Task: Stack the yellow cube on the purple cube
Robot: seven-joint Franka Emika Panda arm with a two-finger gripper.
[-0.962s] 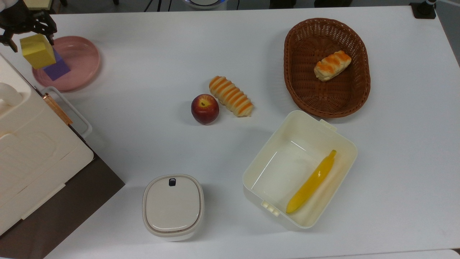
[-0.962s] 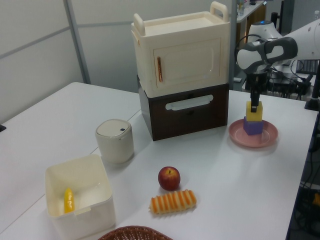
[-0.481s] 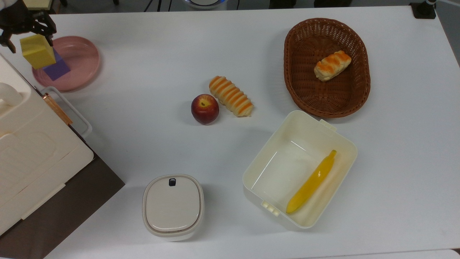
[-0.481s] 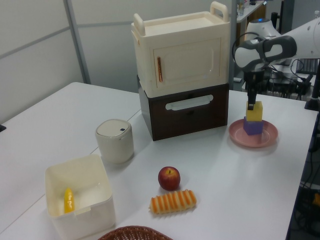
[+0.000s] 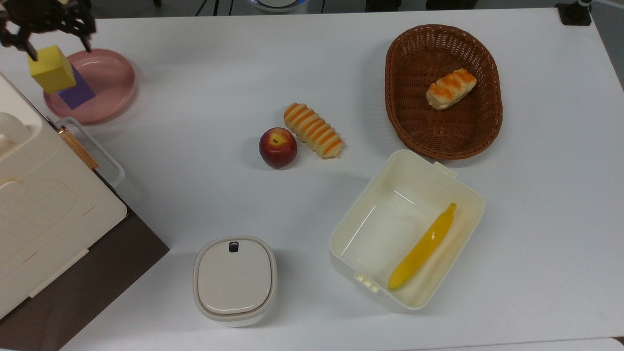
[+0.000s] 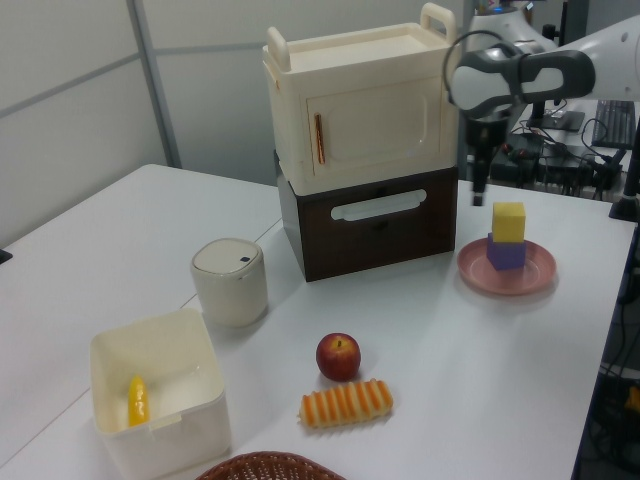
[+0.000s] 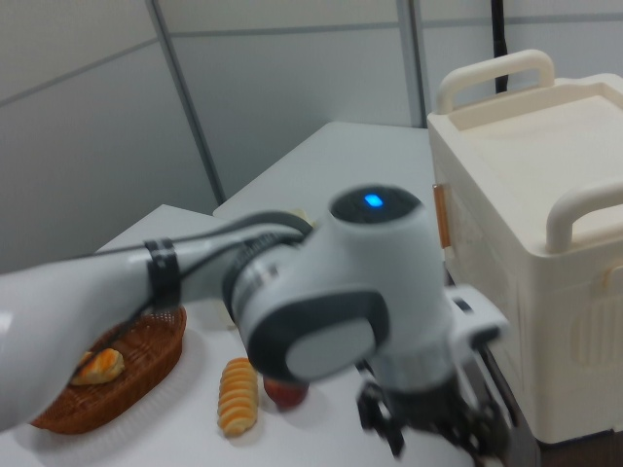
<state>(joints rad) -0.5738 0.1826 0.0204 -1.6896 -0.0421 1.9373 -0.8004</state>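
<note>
Fruit and bread are found nearest in the left view: a white box (image 6: 160, 400) with a banana (image 6: 137, 400) in it, a striped bread (image 6: 346, 403) and an apple (image 6: 338, 356) on the desk (image 6: 100, 260). A lidded pot (image 6: 229, 282) is placed behind them, and a cream cabinet (image 6: 365, 150) further back.

Beyond these, at the left view's right, a pink plate (image 6: 470, 268) is seen. The purple cube (image 6: 506, 254) rests on it, and the yellow cube (image 6: 508, 221) is set on top of the purple one, turned a little against it.

The gripper (image 6: 480, 195) is held above the stack and somewhat toward the left view's left, apart from both cubes. In the top view its fingers are seen spread, with nothing between them.

The stacking is judged to be done, so the step in hand is the retreat. It is best done straight upward, so that the top cube is not brushed and the cabinet close by is not struck.
</note>
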